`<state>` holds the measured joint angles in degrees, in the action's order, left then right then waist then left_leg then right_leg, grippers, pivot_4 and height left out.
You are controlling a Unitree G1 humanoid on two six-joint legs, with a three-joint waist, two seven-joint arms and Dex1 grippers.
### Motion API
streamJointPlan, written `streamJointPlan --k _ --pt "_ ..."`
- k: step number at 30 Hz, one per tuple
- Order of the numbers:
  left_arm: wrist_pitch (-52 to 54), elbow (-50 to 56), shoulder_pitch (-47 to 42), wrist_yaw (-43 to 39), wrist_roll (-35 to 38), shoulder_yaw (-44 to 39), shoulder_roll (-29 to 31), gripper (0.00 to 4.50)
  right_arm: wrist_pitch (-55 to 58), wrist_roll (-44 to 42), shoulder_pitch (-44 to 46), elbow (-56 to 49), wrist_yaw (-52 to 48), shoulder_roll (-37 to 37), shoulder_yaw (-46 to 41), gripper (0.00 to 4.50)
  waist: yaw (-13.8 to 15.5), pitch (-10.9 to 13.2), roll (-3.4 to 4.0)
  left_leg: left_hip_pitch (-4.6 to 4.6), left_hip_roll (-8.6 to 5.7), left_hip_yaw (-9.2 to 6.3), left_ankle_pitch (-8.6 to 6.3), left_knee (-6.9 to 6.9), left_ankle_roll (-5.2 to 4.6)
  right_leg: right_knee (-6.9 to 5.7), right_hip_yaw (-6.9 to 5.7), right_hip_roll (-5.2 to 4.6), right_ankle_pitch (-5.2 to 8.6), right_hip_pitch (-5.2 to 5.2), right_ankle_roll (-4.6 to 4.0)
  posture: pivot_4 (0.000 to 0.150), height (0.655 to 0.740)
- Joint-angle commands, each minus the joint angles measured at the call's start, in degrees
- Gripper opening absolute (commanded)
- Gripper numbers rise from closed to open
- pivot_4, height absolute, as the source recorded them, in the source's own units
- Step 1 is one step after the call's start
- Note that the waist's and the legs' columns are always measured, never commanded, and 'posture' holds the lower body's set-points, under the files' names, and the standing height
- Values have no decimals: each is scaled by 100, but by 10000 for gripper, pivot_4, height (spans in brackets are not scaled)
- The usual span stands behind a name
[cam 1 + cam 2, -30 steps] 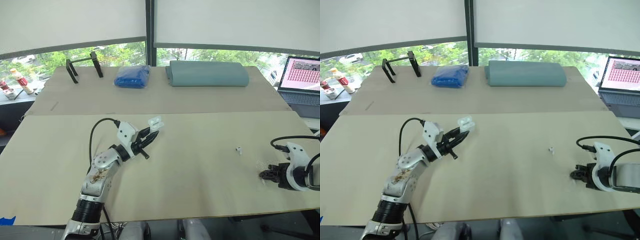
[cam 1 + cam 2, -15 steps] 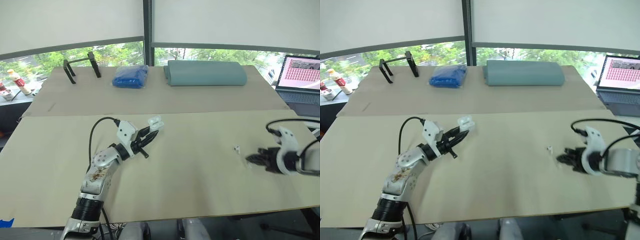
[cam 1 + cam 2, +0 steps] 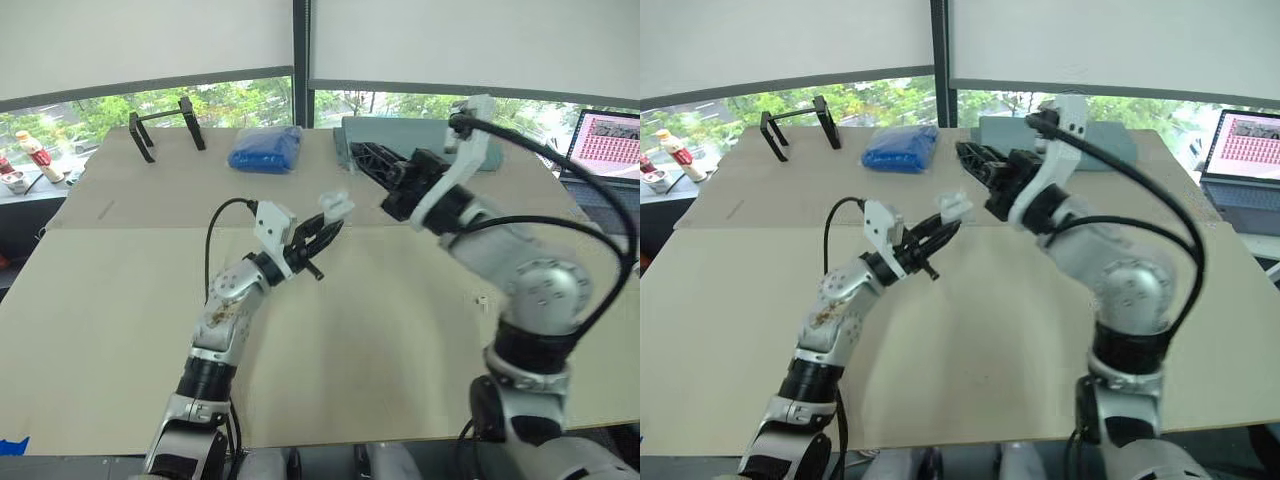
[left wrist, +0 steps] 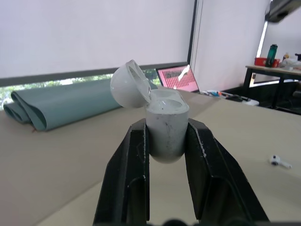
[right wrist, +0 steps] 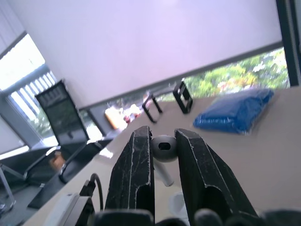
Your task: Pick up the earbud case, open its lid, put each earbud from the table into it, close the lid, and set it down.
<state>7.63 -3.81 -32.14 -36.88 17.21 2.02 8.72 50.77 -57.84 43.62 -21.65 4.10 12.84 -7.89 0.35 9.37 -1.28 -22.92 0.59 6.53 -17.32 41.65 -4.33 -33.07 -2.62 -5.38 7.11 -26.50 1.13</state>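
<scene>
Now your left gripper (image 3: pixel 320 231) clamps the earbud case (image 4: pixel 165 131), lid open, above the table (image 3: pixel 110 300); at its 1 o'clock your right gripper (image 5: pixel 163 133) pinches one earbud (image 5: pixel 164 148), stem half hidden. A second earbud (image 3: pixel 481 300) lies at 4 o'clock.

No legible text, labels or numbers anywhere. The laptop (image 3: pixel 607 150) screen at the surface's far right showed a pink grid, too small to read.

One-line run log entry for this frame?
left gripper: shut on earbud case, lid open, above table | right gripper: shut on earbud, near case | second earbud: on table
</scene>
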Motion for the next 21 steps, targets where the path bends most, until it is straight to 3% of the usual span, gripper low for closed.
streamJointPlan --k 1,11,21 --pt "-338 -134 -323 89 -54 -40 -86 5573 -739 634 -10 -140 -149 -292 251 3601 -10 0 0 0 -1 1 0 0 0 1 0 0 1 -1 1 1500 7400" --pt "-637 -310 -540 200 -148 -23 -142 5573 -1224 1500 -536 90 -219 -1028 714 3601 -70 0 1 11 10 0 13 -13 24 -4 -6 13 1 0 0 1500 7400" --pt "-703 -249 -482 218 -157 -23 -70 5573 -1202 1395 -427 253 103 -1398 132 3601 -103 0 1 14 13 -1 13 -13 24 -8 -5 13 -2 0 -6 1500 7400"
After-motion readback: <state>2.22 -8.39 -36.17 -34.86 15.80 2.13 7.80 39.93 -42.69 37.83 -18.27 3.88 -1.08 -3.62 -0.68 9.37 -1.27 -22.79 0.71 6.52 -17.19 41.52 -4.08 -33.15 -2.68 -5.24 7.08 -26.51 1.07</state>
